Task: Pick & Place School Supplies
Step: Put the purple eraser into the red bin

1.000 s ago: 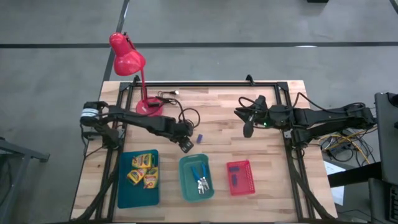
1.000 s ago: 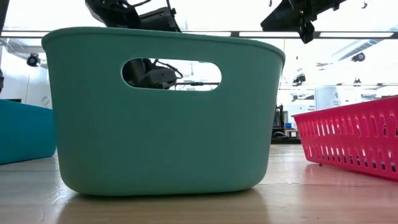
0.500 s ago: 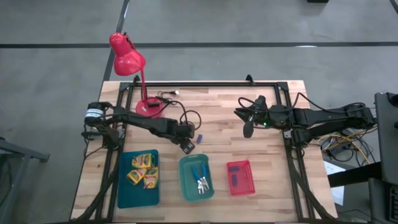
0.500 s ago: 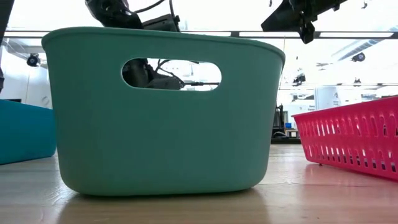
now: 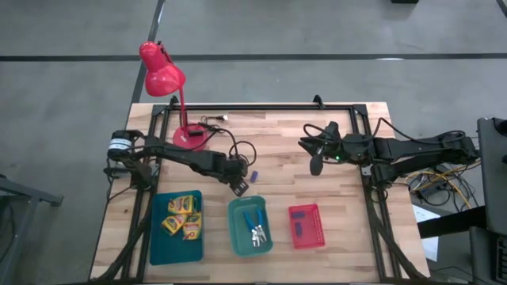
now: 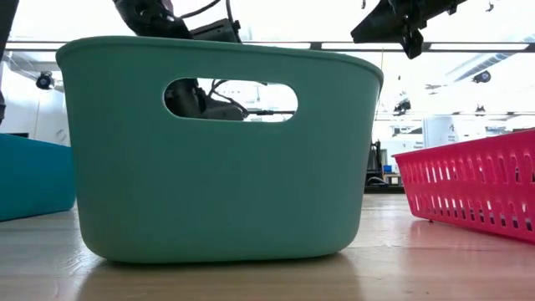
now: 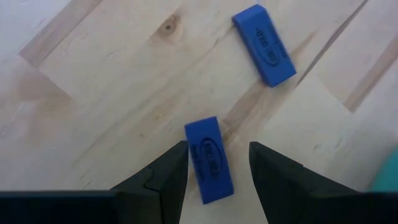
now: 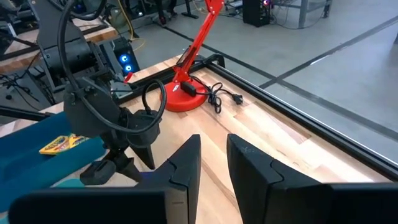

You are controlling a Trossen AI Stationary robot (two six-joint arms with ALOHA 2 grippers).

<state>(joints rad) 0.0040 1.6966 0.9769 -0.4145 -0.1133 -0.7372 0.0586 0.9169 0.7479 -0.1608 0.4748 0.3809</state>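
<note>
My left gripper (image 5: 238,184) is open and points down at the table's middle. In the left wrist view (image 7: 217,146) its fingers stand on either side of one purple-blue block (image 7: 209,158) lying flat on the wood. A second block (image 7: 264,43) (image 5: 255,176) lies just beyond it. Crayon boxes (image 5: 181,215) sit in the teal tray (image 5: 156,237). Blue-handled pliers (image 5: 254,224) lie in the green tray (image 5: 234,229). More blocks (image 5: 298,227) are in the red tray (image 5: 317,229). My right gripper (image 5: 316,167) (image 8: 213,140) hovers right of centre, open by a narrow gap. My left gripper comes from above with the block's near end between its fingers. One finger (image 7: 171,168) stands right at the block's long side and the other (image 7: 267,165) is a little apart. Whether either touches it I cannot tell. The block lies flat on the table.
The red desk lamp (image 5: 162,70) stands on its base (image 5: 190,136) at the far left, and its black cord (image 5: 240,147) loops on the wood just behind my left gripper. A black frame (image 5: 261,107) borders the table. Bare wood lies between the two grippers.
My left arm has shifted slightly toward the table's right and is still moving slowly down. The blocks and trays have kept their places.
</note>
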